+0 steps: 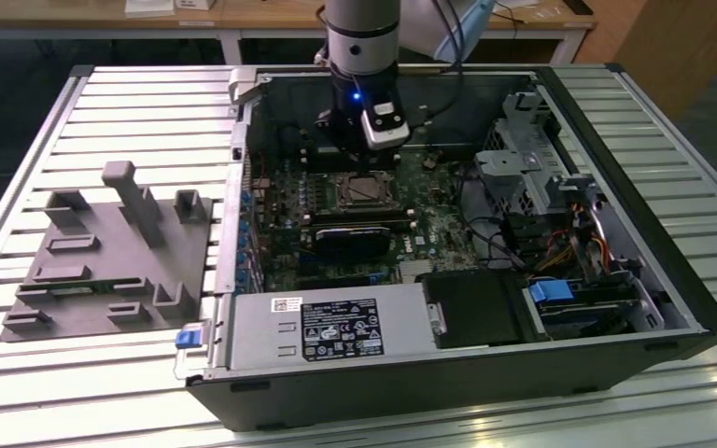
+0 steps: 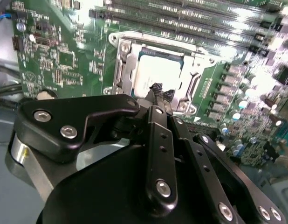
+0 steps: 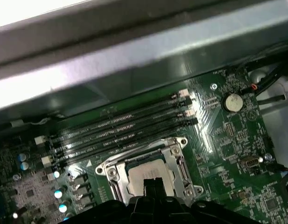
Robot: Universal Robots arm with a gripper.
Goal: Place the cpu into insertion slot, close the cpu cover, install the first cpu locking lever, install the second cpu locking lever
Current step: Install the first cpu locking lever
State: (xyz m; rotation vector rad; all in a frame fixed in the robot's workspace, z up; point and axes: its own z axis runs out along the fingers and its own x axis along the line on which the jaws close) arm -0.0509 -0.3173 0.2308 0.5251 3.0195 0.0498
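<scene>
Hanging low inside the open computer case (image 1: 458,378) on the slatted desk (image 1: 147,103), over the middle of the motherboard (image 2: 55,56). Holding the fingers (image 2: 159,112) pressed together, pinching nothing, tips just above the cpu (image 2: 159,70); not telling for certain whether touching it or a little apart.

Finding the cpu lying flat in the insertion slot (image 3: 143,157), silver top facing up, with the cpu cover (image 2: 120,70) lying down around it and framing it through the window in both wrist views. Judging the seating and the cover step as done; not making out the locking levers well enough to say whether hooked or loose.

Risking several things from here:
- **Pressing straight down with closed tips:** loading the bare chip top rather than the frame, scratching it or stressing the contacts beneath.
- **Coming in off-centre on a thin lever:** slipping off the wire, letting it spring up and lift the cover.
- **Pushing a lever sideways before getting it fully low:** missing the hook and bending it.
- **Swinging wide:** knocking the memory slots (image 3: 120,123) just beside the insertion slot, or catching the small parts crowding the board around it.
</scene>
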